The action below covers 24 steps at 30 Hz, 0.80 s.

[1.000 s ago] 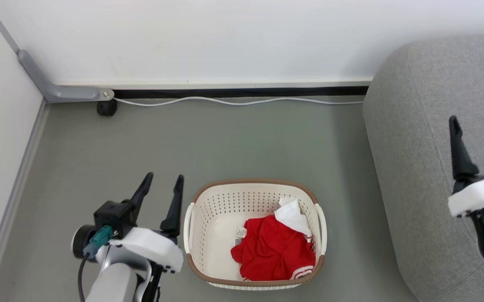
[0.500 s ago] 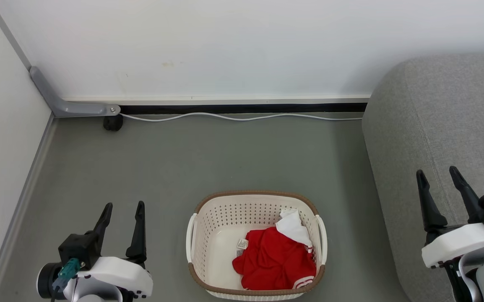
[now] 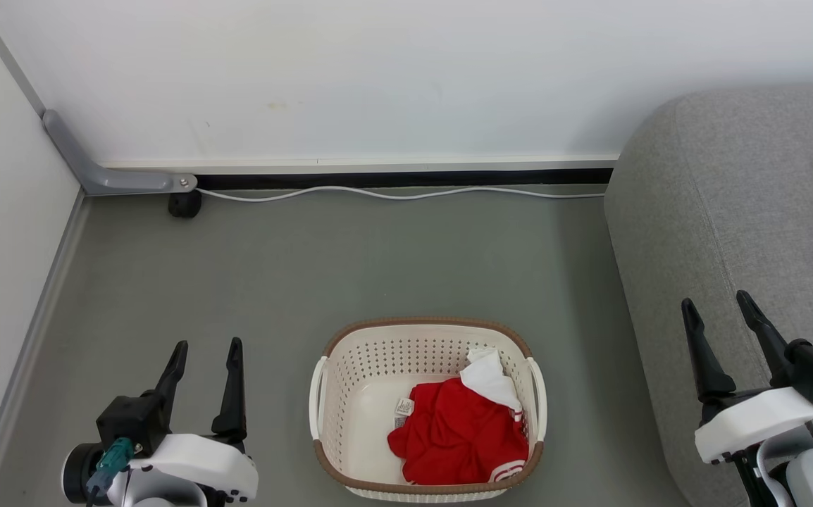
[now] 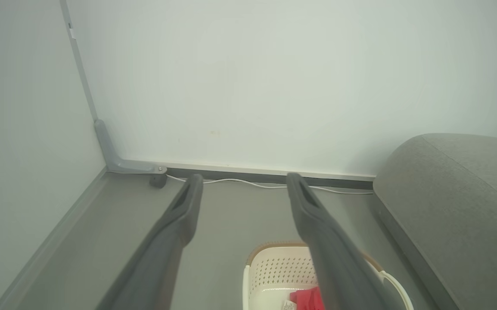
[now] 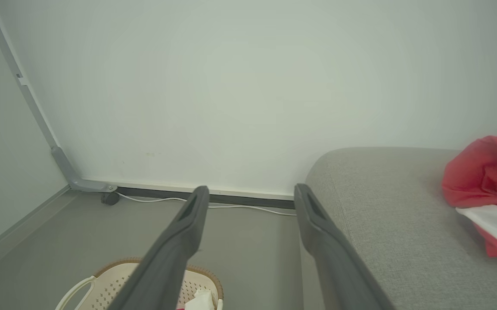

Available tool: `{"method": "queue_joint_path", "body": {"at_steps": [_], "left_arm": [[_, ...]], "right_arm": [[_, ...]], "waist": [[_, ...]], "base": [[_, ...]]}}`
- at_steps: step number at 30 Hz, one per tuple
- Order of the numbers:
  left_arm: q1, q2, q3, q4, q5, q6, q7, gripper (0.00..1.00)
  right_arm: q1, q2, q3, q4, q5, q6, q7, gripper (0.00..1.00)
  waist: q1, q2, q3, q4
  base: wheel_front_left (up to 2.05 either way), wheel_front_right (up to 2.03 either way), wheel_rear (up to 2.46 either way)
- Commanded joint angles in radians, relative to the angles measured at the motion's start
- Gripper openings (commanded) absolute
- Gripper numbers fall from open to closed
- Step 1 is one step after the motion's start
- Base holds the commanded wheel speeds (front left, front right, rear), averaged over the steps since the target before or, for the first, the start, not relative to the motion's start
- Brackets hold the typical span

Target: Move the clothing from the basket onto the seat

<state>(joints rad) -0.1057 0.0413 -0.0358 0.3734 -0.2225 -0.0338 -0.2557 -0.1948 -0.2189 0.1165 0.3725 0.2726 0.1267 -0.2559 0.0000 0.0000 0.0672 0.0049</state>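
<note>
Hovering both claws clear of the laundry: left claw (image 3: 208,343) at lower left of the head frame, right claw (image 3: 715,299) at lower right over the sofa (image 3: 730,197) edge, each with fingers spread wide and nothing held. Basket (image 3: 424,322) sits on the floor (image 3: 378,267) at bottom centre, between them. Red shirt (image 3: 459,440) is crumpled in the basket's right half, white collar (image 3: 491,377) poking up at its upper right. The heap is bunched, no clear long axis. From the left claw it lies right and down-frame, from the right claw left and down-frame, about equally far from each in the picture. Another red garment (image 5: 485,181) lies on the sofa at the right edge of the right wrist frame. Next move probably a reach down into the basket; the right arm looks handier, since the heap sits on the sofa side
</note>
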Motion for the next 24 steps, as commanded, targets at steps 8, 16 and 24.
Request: {"method": "queue_joint_path", "body": {"at_steps": [8, 16, 24], "left_arm": [[-0.009, 0.009, 0.012, -0.034, -0.014, 0.015, -0.006, 1.0], [-0.014, 0.009, -0.005, -0.032, -0.017, 0.012, -0.006, 1.0], [-0.029, 0.009, -0.043, -0.027, -0.028, 0.016, -0.006, 1.0]], "right_arm": [[-0.013, -0.012, 0.017, -0.024, -0.003, 0.004, -0.006, 1.0], [-0.02, -0.011, 0.013, -0.027, -0.002, 0.004, -0.006, 1.0], [-0.043, -0.016, 0.014, -0.047, 0.003, 0.004, -0.006, 1.0]], "waist": [[0.0, 0.0, 0.008, -0.004], [0.0, 0.0, 0.02, -0.005], [0.0, 0.0, 0.066, -0.015]], "base": [[0.0, 0.0, 0.0], [0.0, 0.0, 0.0], [0.0, 0.0, 0.0]]}}
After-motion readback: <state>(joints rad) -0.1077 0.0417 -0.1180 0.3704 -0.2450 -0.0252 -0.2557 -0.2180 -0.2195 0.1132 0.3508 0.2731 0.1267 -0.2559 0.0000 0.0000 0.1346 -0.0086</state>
